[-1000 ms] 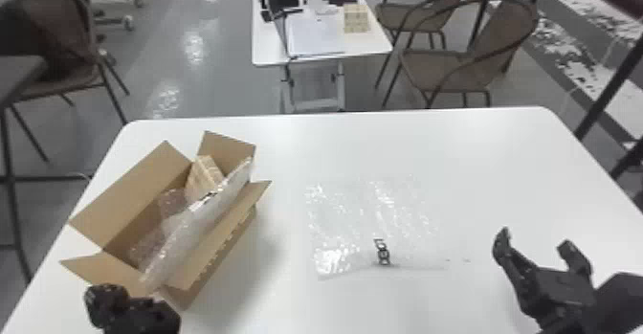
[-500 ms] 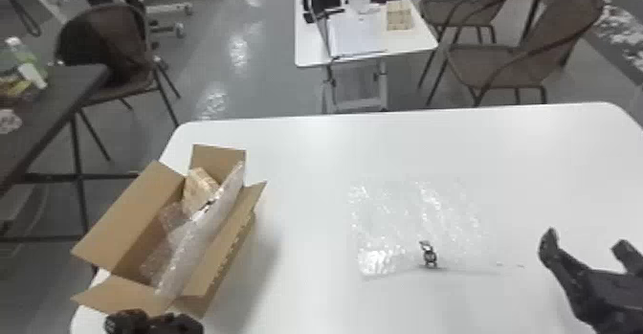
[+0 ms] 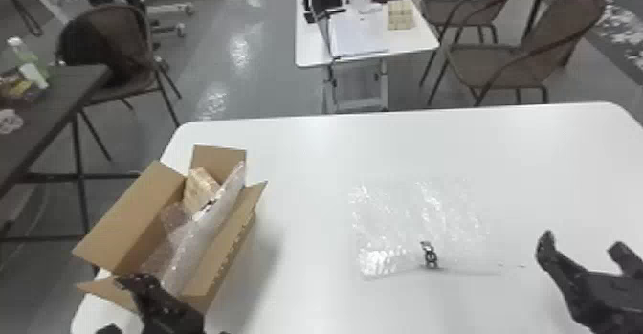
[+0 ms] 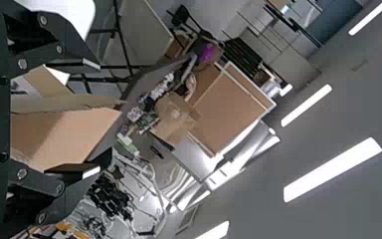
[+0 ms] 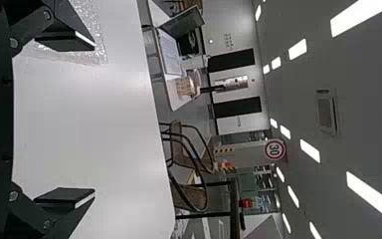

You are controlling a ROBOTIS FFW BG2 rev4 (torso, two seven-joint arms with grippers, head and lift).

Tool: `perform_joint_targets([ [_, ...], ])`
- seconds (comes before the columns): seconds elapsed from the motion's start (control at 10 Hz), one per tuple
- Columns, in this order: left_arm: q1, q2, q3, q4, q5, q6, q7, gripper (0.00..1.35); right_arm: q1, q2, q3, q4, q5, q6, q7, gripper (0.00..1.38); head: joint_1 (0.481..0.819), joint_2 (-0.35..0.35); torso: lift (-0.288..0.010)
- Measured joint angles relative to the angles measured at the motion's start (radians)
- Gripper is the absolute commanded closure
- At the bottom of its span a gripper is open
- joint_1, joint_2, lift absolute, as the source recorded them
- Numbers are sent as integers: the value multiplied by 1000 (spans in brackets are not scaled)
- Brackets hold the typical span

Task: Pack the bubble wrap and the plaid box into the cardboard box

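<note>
The cardboard box (image 3: 217, 256) stands open at the table's left edge. Inside it are the plaid box (image 3: 200, 189), tilted at the far end, and a bubble wrap sheet (image 3: 201, 239) leaning along the right wall. Another bubble wrap sheet (image 3: 411, 223) lies flat mid-table. My left gripper (image 3: 117, 305) is at the carton's near end, overlapping its near flap. In the left wrist view that gripper (image 4: 94, 118) is open, with the carton (image 4: 69, 134) beyond and between its fingers. My right gripper (image 3: 581, 244) stands open right of the flat sheet; the right wrist view shows this gripper (image 5: 94, 119) holding nothing.
The white table (image 3: 430, 141) extends to the right and back. A dark side table (image 3: 57, 103) with bottles is at far left. Chairs (image 3: 516, 65) and a second white table (image 3: 306, 46) with a laptop and a plaid block (image 3: 400, 15) stand behind.
The head view has turned left, shifting the table rightward in it. Relative to the table, the cardboard box sits farther left, over the table's edge. The flat sheet still lies on the table.
</note>
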Motion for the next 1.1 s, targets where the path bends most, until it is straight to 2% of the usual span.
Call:
perform_joint_targets([
  [0.1,22,3,35,-43,-66,54,-46,-2,4,0,1,-7,-1,0,0,245,695,174,-102],
  [0.3,77,11,79,-155,-133,182,-206,-2,18,-1,10,-36,9,0,0,245,695,162,-102],
  [0.4,103,12,90,-203,-142,242,-315,-2,28,-4,14,-55,14,0,6,245,695,153,-102],
  [0.7,207,-10,160,-309,-142,405,-756,21,72,-24,16,-117,63,9,58,245,695,95,-102],
  [0.8,253,-15,172,-332,-137,446,-842,33,98,-31,16,-131,72,9,62,245,695,87,-102],
  [1.1,398,-8,199,-390,-122,572,-951,94,198,-34,9,-183,87,27,64,245,695,82,-102],
])
